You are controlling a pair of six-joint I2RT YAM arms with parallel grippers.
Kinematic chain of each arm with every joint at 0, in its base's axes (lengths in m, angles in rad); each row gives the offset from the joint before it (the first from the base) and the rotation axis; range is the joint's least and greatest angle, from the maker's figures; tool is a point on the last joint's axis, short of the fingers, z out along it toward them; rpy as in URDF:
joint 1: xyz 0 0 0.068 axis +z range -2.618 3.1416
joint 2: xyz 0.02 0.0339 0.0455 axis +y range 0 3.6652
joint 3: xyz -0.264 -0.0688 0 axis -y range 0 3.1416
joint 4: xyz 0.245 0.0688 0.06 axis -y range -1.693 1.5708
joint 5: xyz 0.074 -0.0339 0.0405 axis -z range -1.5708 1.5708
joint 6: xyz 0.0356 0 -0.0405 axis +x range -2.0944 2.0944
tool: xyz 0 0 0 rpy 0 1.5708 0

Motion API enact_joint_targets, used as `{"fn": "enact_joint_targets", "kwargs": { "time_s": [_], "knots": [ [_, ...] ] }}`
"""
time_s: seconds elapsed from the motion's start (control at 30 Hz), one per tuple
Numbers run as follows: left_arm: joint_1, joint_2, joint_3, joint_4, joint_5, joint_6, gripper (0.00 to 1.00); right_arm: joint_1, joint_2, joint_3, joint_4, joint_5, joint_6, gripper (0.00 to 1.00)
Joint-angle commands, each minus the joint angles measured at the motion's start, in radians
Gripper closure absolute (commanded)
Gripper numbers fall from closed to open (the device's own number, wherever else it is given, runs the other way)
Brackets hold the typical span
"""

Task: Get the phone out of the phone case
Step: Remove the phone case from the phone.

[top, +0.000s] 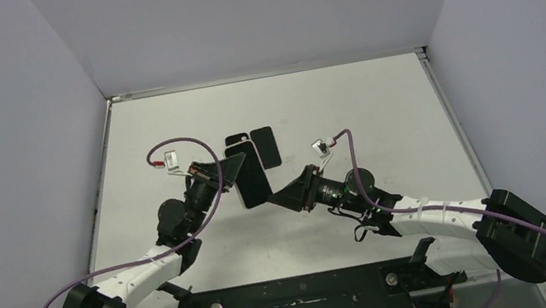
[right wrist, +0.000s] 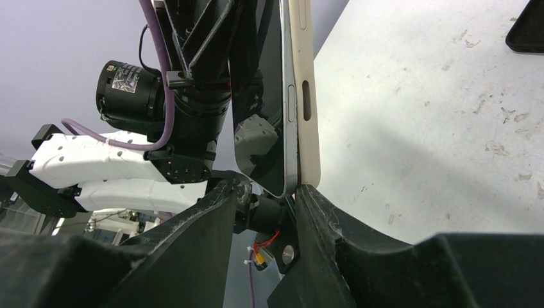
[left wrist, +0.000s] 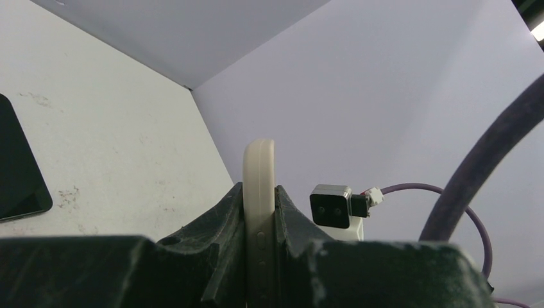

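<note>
White worktop (top: 378,103), scuffed and flecked with small dark marks. Boxed in on three sides by plain pale grey walls: left wall (top: 4,165), far wall (top: 255,15), right wall (top: 539,59). Thin metal strip (top: 265,74) along the far edge, at the foot of the far wall. Soft, even light; only faint shadows on the worktop.

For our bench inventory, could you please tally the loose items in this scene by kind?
Phone: 1
Phone case, pale, still on it: 1
Dark slabs lying flat, too small to identify: 2
Total: 4
</note>
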Motion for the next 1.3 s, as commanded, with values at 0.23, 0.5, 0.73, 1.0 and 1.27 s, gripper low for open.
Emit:
{"fn": "enact_joint_targets", "kwargs": {
  "time_s": [0.23, 0.5, 0.73, 1.0, 1.27],
  "knots": [
    [-0.068, -0.097, 0.005, -0.072, -0.029, 0.176, 1.0, 0.0, 0.021, 0.116, 0.219, -0.07, -0.006, 0.63],
    [-0.097, -0.089, -0.011, -0.035, -0.021, 0.097, 1.0, -0.007, 0.061, 0.123, 0.289, -0.093, -0.023, 0.63],
    [-0.139, -0.06, -0.014, 0.045, -0.009, -0.048, 1.0, -0.032, 0.096, 0.128, 0.307, -0.108, -0.066, 0.61],
    [-0.178, -0.06, -0.015, 0.065, -0.017, -0.068, 1.0, -0.061, 0.135, 0.131, 0.381, -0.158, -0.054, 0.61],
    [-0.204, -0.063, -0.009, -0.062, -0.021, 0.108, 1.0, -0.063, 0.134, 0.166, 0.382, -0.202, -0.052, 0.73]
  ]
}}
